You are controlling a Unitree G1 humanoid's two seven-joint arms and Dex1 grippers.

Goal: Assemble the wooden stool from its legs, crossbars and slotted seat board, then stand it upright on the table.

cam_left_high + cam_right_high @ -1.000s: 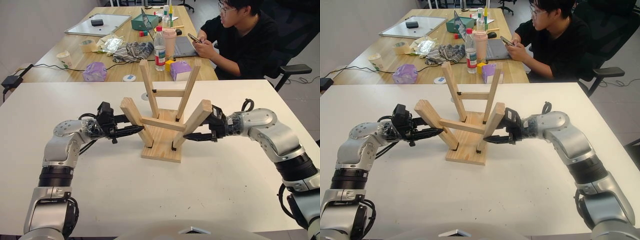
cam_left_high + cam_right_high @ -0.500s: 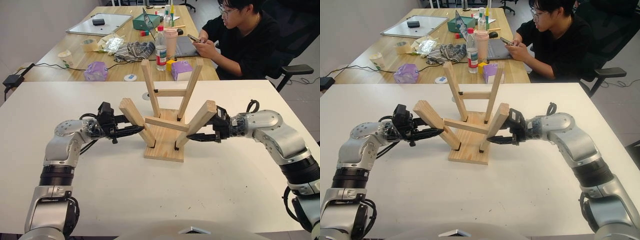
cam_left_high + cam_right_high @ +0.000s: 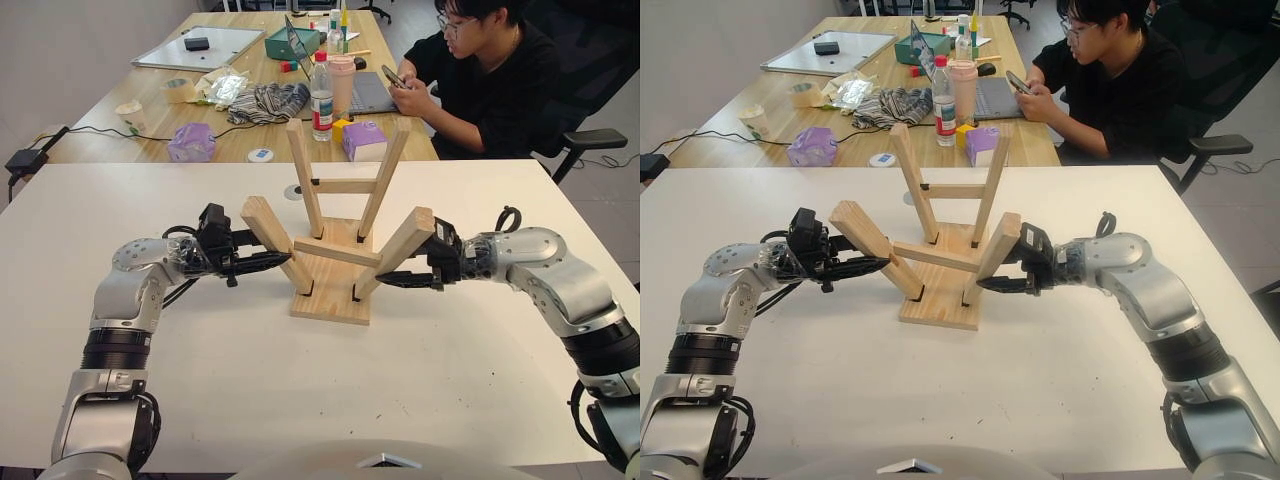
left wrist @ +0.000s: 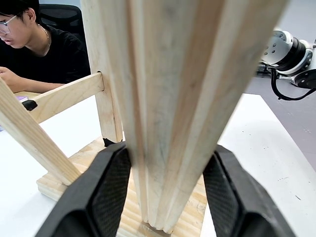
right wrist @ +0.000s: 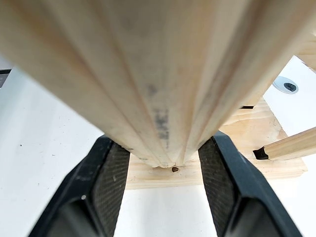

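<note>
Holding the upside-down stool (image 3: pixel 335 255), its seat (image 3: pixel 326 305) flat on the white table (image 3: pixel 300 400), we have left gripper (image 3: pixel 268 262) and right gripper (image 3: pixel 388 282) clamped round its near legs (image 3: pixel 262 218); it seems stiff, light, best gripped mid-leg.

An office-like workroom: a cluttered wooden desk (image 3: pixel 85 146), a laptop (image 3: pixel 368 96), a swivel chair (image 3: pixel 590 138) behind.
</note>
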